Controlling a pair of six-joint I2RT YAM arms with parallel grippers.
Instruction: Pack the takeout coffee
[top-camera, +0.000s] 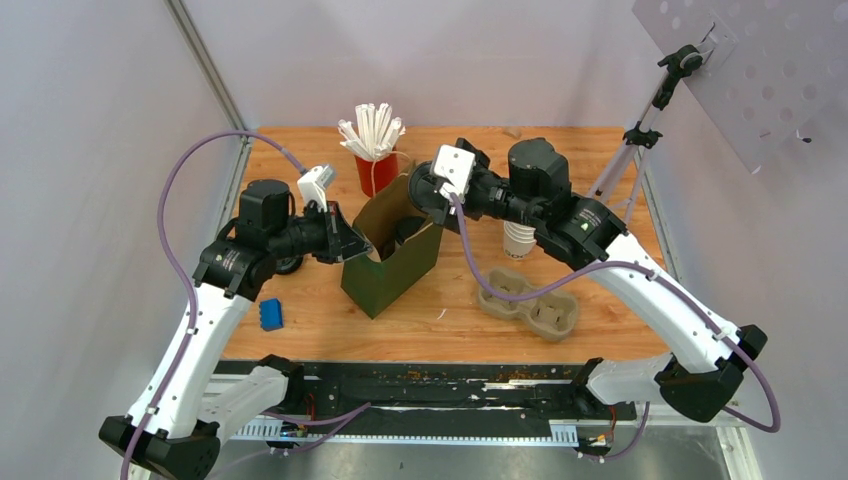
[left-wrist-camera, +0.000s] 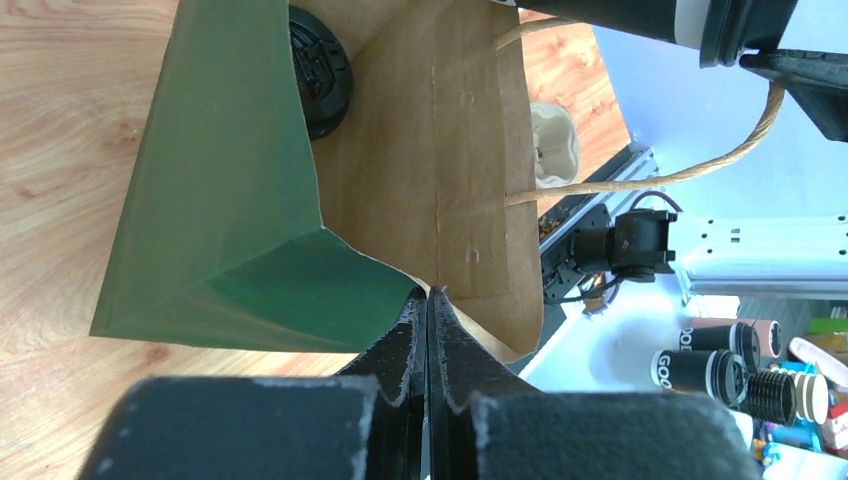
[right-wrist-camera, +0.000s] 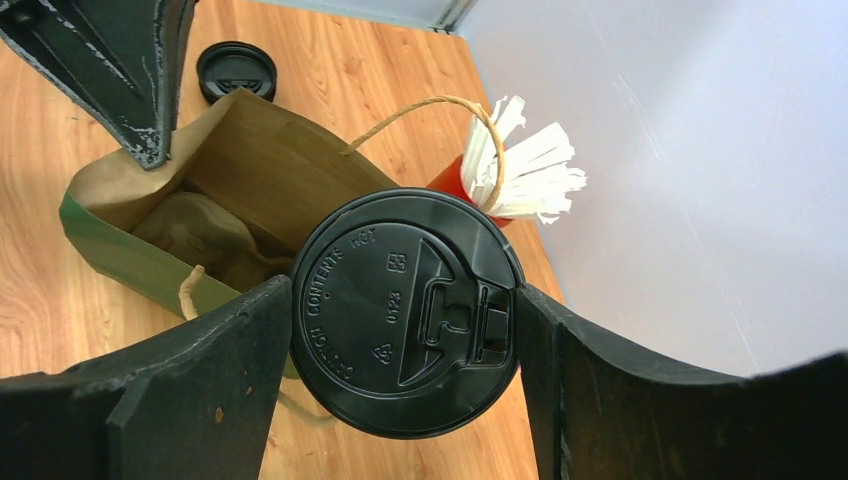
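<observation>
- Clearly, the right wrist view shows the right claw (right-wrist-camera: 400, 335) clamped on the coffee cup (right-wrist-camera: 405, 300), with the black lid facing the camera, just above the open mouth of the paper bag (right-wrist-camera: 250, 170).
- The left wrist view and the top view show the left claw (left-wrist-camera: 428, 300) pressed together on the bag's edge.
- From the top view, the cup is hard to see behind the right wrist.
- A loose lid (right-wrist-camera: 237, 70) lies on the table beside the bag.

Two takeout coffees (right-wrist-camera: 405, 310), one green paper bag (top-camera: 385, 275) and one loose black lid (right-wrist-camera: 237, 70) show. There is also one red straw cup (top-camera: 376, 176), one cup carrier (top-camera: 528, 303) and one blue block (top-camera: 270, 314).
</observation>
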